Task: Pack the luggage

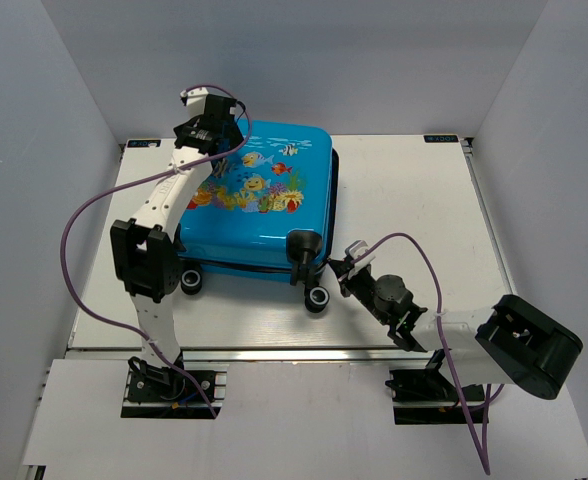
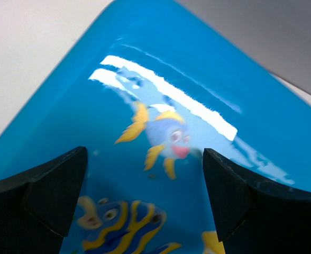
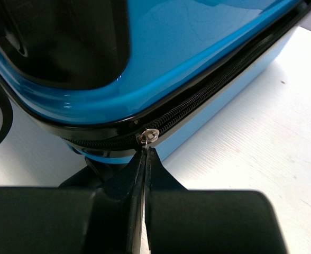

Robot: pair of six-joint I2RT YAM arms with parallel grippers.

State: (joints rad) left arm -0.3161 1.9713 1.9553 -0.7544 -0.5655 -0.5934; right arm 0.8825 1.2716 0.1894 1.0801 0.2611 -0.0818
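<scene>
Notably, glossy rounded luggage [image 1: 259,222] carries a ribbed black zipper [image 3: 199,100].

1. The luggage [image 2: 208,79] is being cropped by the left wrist view, and its lower fish print is blurring.
2. The left gripper [image 2: 145,159] fingers [image 2: 49,196] are running off the bottom edge.
3. The zipper pull [image 3: 148,136] is lying mostly hidden between the right gripper [image 3: 145,156] tips.
4. From above, the left arm [image 1: 169,195] is hiding the luggage's left edge.
</scene>
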